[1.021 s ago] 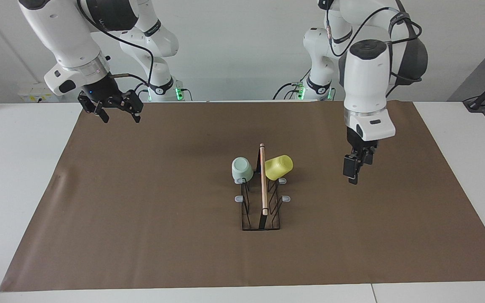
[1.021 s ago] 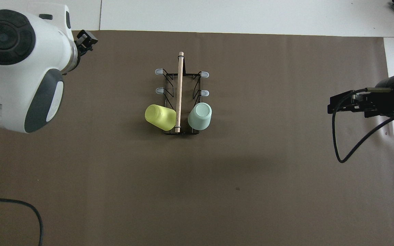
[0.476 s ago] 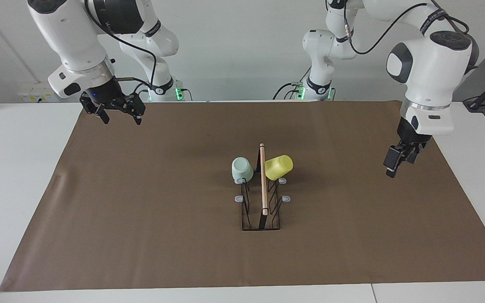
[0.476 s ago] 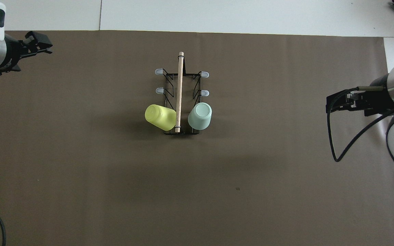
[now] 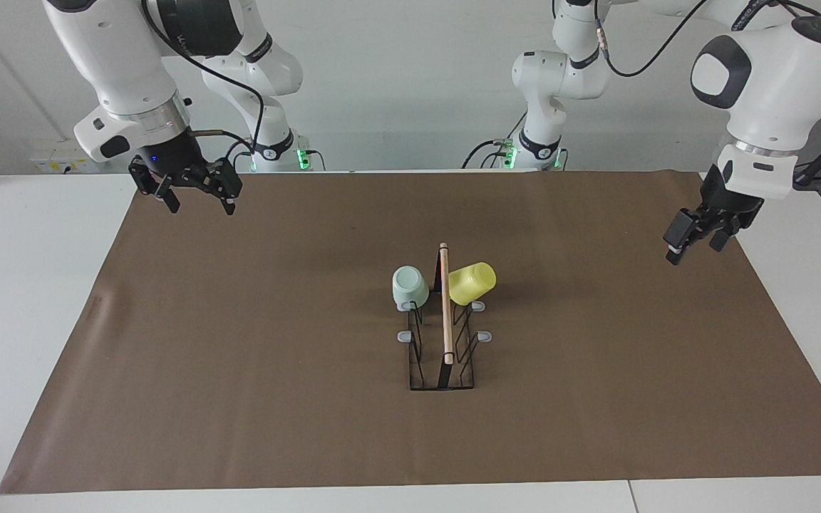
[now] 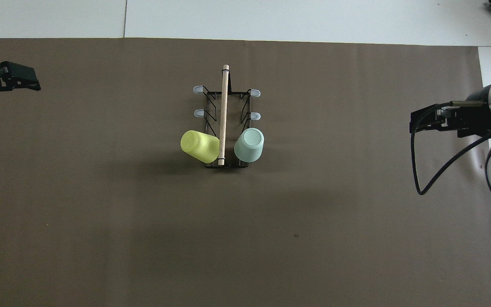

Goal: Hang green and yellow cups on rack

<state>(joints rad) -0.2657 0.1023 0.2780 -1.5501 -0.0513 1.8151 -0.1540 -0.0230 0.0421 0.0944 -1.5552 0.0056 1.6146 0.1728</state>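
The black wire rack [image 5: 445, 313] with a wooden rod handle stands mid-mat; it also shows in the overhead view [image 6: 224, 106]. The mint green cup [image 5: 409, 286] [image 6: 249, 145] hangs upside down on the rack's prong nearest the robots, on the right arm's side. The yellow cup [image 5: 472, 282] [image 6: 199, 146] hangs tilted on the matching prong on the left arm's side. My left gripper [image 5: 694, 246] [image 6: 15, 81] is open and empty, raised over the mat's edge at the left arm's end. My right gripper [image 5: 200, 203] [image 6: 414, 123] is open and empty, raised over the mat's corner at the right arm's end.
A brown mat [image 5: 239, 356] covers most of the white table [image 5: 26, 285]. Free grey-tipped prongs [image 5: 405, 335] [image 5: 484, 335] stick out of the rack, farther from the robots than the cups.
My left gripper has drawn away from beside the yellow cup toward the left arm's end of the table and risen. The right gripper has barely moved. The cups and rack have stayed put.
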